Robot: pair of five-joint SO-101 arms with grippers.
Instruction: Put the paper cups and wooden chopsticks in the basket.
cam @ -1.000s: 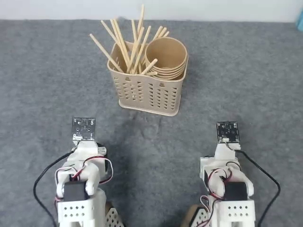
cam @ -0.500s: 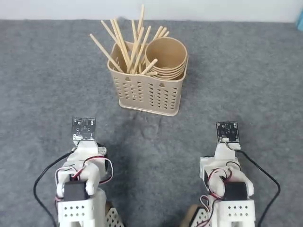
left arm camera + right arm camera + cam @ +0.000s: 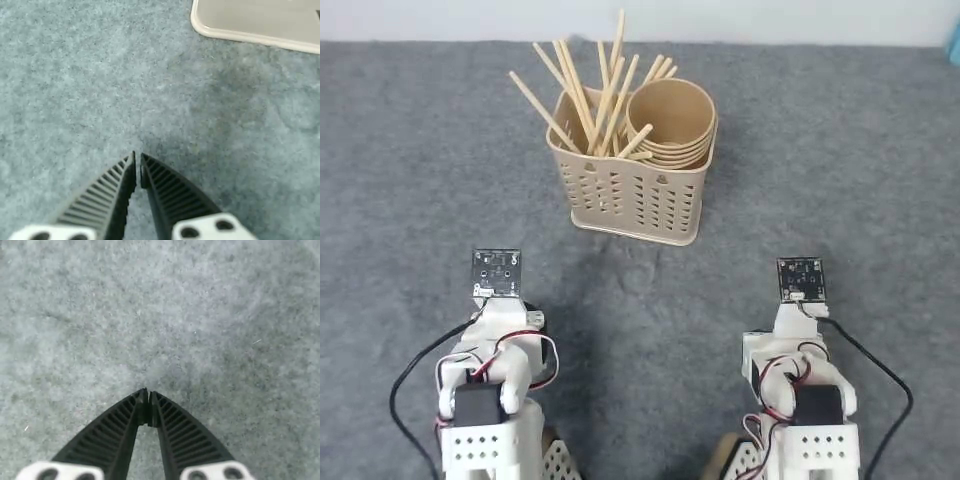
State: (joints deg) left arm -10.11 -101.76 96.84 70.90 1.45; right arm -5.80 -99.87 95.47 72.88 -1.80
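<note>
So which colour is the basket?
Beige, with small holes in its walls; the high view shows the basket best.

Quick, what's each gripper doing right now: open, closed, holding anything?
Left gripper: closed, holding nothing.
Right gripper: closed, holding nothing.

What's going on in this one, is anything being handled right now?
Nothing is being handled. The stacked paper cups and the wooden chopsticks all stand in the basket at the far side of the grey mat. The left end effector and the right end effector are each shut and empty, pointing at bare mat on the near side, well apart from the basket. The task looks finished.
</note>
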